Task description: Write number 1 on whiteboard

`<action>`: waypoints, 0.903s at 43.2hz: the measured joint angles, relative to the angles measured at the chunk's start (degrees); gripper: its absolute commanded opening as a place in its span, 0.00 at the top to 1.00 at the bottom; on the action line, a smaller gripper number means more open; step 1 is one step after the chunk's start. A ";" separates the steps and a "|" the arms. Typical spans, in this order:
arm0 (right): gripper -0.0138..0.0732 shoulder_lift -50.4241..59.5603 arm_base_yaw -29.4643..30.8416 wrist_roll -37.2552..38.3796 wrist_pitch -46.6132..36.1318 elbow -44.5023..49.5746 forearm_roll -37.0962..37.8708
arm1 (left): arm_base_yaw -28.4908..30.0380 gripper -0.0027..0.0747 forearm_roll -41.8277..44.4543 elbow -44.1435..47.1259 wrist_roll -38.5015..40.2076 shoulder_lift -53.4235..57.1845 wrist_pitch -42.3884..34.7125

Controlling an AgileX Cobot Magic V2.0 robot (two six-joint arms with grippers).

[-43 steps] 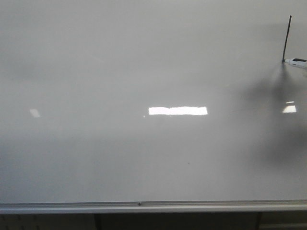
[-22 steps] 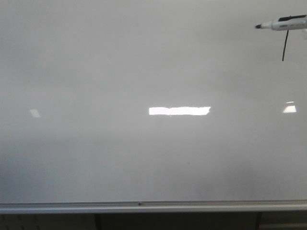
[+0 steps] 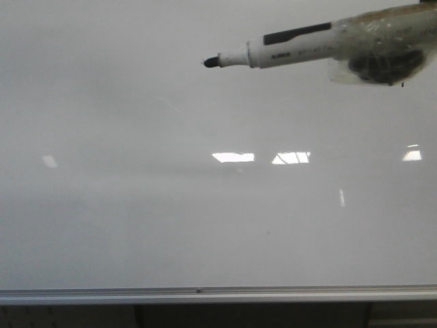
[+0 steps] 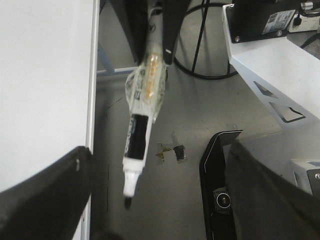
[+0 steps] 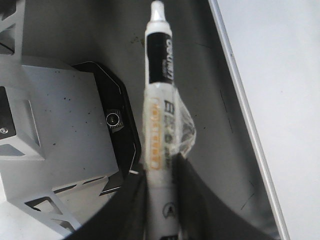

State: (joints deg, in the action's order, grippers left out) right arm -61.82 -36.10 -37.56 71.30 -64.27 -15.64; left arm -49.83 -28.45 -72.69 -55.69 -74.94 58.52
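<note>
Right gripper has its fingers clamped tight on the marker, gripping the back half of the barrel where a crinkly clear wrap is bunched round it. That's the place to hold it, I'd say, since the wrap gives bite on smooth plastic. The marker looks light and stiff with a soft black tip. It's cap-off and lying almost level across the top right of the front view, looming large, so I judge it well off the whiteboard. Left gripper is spread wide with nothing in it, and that same marker passes in front of its camera. The 1 sits at the board's upper right, almost wholly hidden behind the wrapped barrel, with only a speck of black showing under it. So the stroke looks done to me, though I can't see enough of it to be sure. The board is rigid and glossy, bright ceiling lights mirrored in it, with a silver frame along the bottom. It's a slick surface, and fresh ink there would probably smear at a touch. Writing: white letters on the marker's black label and orange print under the wrap, all too blurred to read.
</note>
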 measured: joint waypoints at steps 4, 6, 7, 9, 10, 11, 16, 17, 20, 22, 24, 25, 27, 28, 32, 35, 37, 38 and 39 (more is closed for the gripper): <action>0.80 0.00 0.00 0.00 0.00 0.00 0.00 | -0.92 0.29 0.14 -1.37 0.00 -3.44 -0.35; 0.80 0.00 0.00 0.00 0.00 0.00 0.00 | -1.05 0.29 0.14 -1.79 0.00 -4.77 -0.44; 0.80 0.00 0.00 0.00 0.00 0.00 0.00 | -1.05 0.29 0.26 -2.05 0.00 -5.63 -0.44; 0.80 0.00 0.00 0.00 0.00 0.00 0.00 | -1.05 0.29 0.38 -2.31 0.00 -6.97 -0.59; 0.80 0.00 0.00 0.00 0.00 0.00 0.00 | -1.05 0.30 0.38 -2.46 0.00 -7.66 -0.67; 0.80 0.00 0.00 0.00 0.00 0.00 0.00 | -1.05 0.32 0.48 -2.46 0.00 -7.98 -0.72; 0.80 0.00 0.00 0.00 0.00 0.00 0.00 | -1.05 0.49 0.61 -2.59 0.00 -10.03 -0.96; 0.80 0.00 0.00 0.00 0.00 0.00 0.00 | -1.05 0.52 0.61 -2.59 0.00 -10.28 -1.07; 0.80 0.00 0.00 0.00 0.00 0.00 0.00 | -1.05 0.64 0.61 -2.59 0.00 -10.48 -1.34; 0.80 0.00 0.00 0.00 0.00 0.00 0.00 | -1.05 0.72 0.65 -2.75 0.00 -10.48 -1.55; 0.80 0.03 0.00 0.00 0.00 0.00 0.00 | -1.05 0.80 0.65 -2.77 0.00 -10.48 -1.83; 0.80 0.03 0.00 0.00 0.00 0.00 0.00 | -1.05 0.83 0.65 -2.88 0.00 -10.48 -1.83; 0.79 0.03 0.00 0.00 0.00 0.00 0.00 | -1.05 0.88 0.65 -2.93 0.00 -10.48 -1.83; 0.78 0.03 0.00 0.00 -0.12 0.00 0.00 | -1.05 0.92 0.65 -2.93 0.00 -10.48 -1.83; 0.66 0.03 0.00 -0.56 0.01 0.00 0.13 | -1.28 0.99 0.79 -2.93 -1.09 -10.48 -1.10; 0.49 0.03 0.00 -0.56 -0.03 -0.10 0.13 | -1.28 0.99 0.88 -2.93 -1.06 -10.48 -1.00; 0.36 0.03 0.00 -0.31 -0.03 -0.09 0.13 | -1.13 0.99 0.88 -2.93 -0.42 -10.48 -1.11; 0.34 0.03 0.00 -0.17 -0.03 -0.09 0.13 | -0.99 0.99 1.08 -2.93 0.09 -10.48 -1.11; 0.29 0.13 0.00 0.02 -0.16 -0.09 0.13 | -0.70 0.99 1.48 -2.93 1.02 -10.48 -1.11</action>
State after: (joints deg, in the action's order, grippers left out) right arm -61.68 -36.10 -37.54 71.14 -64.36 -15.51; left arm -50.53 -26.97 -75.62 -54.67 -85.41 57.41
